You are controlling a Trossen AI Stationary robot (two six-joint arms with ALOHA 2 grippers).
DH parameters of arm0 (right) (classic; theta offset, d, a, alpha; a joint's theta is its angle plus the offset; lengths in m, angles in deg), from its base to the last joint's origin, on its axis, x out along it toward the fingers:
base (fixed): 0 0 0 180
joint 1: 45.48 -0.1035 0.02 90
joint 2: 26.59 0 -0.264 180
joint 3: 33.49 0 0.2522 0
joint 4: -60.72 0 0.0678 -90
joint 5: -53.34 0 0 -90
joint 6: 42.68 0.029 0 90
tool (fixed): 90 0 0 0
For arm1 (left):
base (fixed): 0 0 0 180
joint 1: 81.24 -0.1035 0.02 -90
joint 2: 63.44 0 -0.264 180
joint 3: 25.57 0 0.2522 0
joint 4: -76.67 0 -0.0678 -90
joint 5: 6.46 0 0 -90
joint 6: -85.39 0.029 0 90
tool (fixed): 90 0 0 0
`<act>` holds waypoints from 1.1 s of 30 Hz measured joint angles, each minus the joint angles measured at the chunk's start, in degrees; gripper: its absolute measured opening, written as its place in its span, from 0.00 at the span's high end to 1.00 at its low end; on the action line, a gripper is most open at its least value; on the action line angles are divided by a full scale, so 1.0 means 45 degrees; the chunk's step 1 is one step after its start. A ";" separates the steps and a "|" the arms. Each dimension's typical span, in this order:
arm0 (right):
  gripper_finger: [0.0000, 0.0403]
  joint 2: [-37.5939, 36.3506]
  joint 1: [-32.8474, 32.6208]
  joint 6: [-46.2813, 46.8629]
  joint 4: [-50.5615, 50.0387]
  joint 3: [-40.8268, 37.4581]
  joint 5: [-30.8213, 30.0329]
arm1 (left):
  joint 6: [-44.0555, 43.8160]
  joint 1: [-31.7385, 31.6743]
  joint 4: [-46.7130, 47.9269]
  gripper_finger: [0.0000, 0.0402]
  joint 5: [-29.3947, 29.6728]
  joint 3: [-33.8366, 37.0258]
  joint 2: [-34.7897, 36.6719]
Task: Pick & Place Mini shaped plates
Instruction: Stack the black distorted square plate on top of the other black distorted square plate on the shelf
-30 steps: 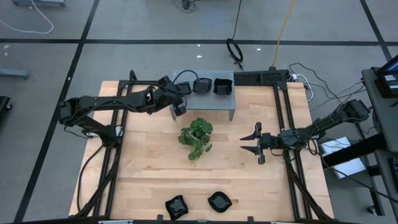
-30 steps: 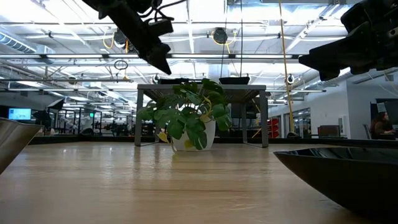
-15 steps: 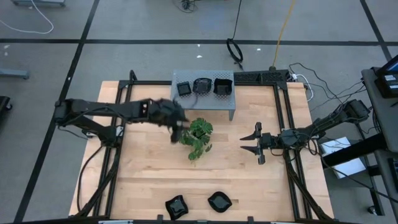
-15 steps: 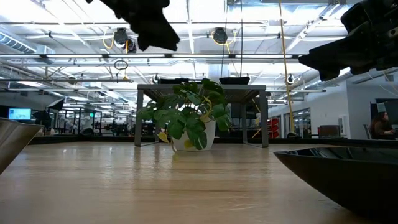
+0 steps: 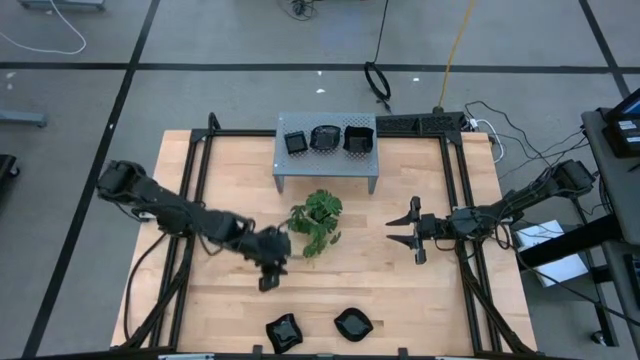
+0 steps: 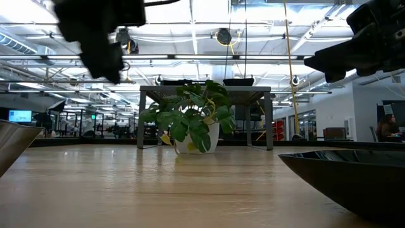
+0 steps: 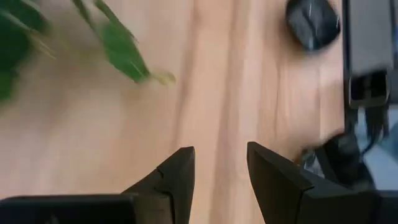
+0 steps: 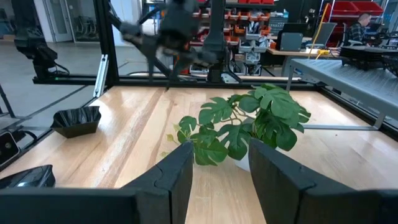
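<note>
**Inspector:** Start at the left gripper (image 5: 268, 278). Condition?

**Assistant:** Fingers (image 7: 176, 176) parted, bare wood showing in the gap, nothing held. It hangs over the table (image 5: 430, 290) just beside the green plant (image 5: 316, 220), on the plant's left-front side. The arm runs in from the table's left edge, stretched low and long, wrist turned down toward the front.

**Inspector:** Right gripper (image 5: 414, 231)?

**Assistant:** Also spread apart and empty. Its arm reaches in level from the right edge, fingers pointing at the plant, well apart from it.

**Inspector:** Location of the mini shaped plates?

**Assistant:** Three sit in a row on the grey shelf (image 5: 327, 160) behind the plant: a small square plate (image 5: 295, 142), a round plate (image 5: 324, 137), a larger square plate (image 5: 358, 139). Two more lie near the front edge: a wavy-edged plate (image 5: 282, 333) and a rounder plate (image 5: 351, 323), close together but not touching. The left gripper is nearest the wavy-edged one, clear of it.

**Inspector:** Any markings, brands, labels?

**Assistant:** None legible on the plates, shelf or grippers. Screens and bins in the room behind carry nothing readable.
</note>
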 joint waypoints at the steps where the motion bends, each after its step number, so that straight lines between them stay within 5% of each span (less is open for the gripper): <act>1: 0.64 0.0000 0.0000 0.0003 -0.0011 0.0000 -0.0001 | -0.0127 0.0336 0.0026 0.63 0.0101 0.0008 -0.0178; 15: 0.64 0.0005 0.0000 0.0005 -0.0011 0.0000 0.0002 | -0.2681 0.3334 -0.1473 0.63 0.0181 0.0021 -0.2732; 28: 0.64 0.0005 0.0000 0.0001 -0.0005 0.0000 0.0002 | -0.2947 0.3990 -0.3430 0.63 -0.0027 0.0008 -0.3033; 33: 0.64 0.0005 0.0000 0.0004 -0.0010 0.0000 -0.0001 | -0.3371 0.4156 -0.3325 0.63 0.0957 0.0007 -0.3033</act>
